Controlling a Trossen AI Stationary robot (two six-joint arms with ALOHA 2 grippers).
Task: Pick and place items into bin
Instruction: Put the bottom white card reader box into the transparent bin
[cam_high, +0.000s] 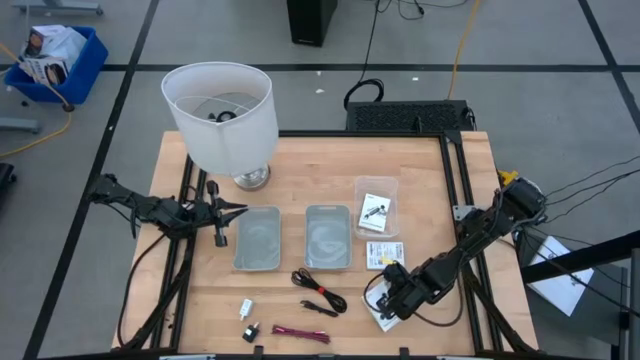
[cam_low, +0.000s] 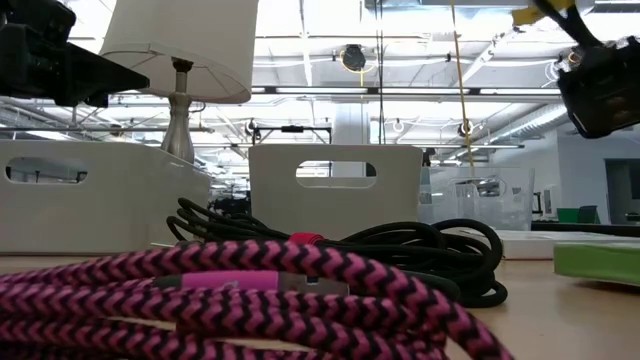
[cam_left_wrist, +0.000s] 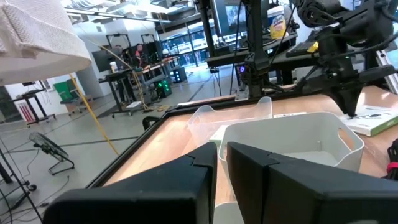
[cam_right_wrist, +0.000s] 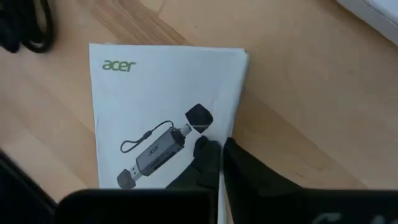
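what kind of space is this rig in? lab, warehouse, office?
Likely a robotics lab or workshop: a wooden table on a taped concrete floor, workbenches with gear behind, and open ceiling strip lights.

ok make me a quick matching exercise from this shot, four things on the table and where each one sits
Things:
1. lamp
2. black cable
3. magenta cable
4. right gripper

Places:
A. near table edge, beside a small black piece
B. far left corner of the table
C. shut on the edge of a white packet
D. just in front of the two grey bins

Pairs: 1-B, 2-D, 3-A, 4-C
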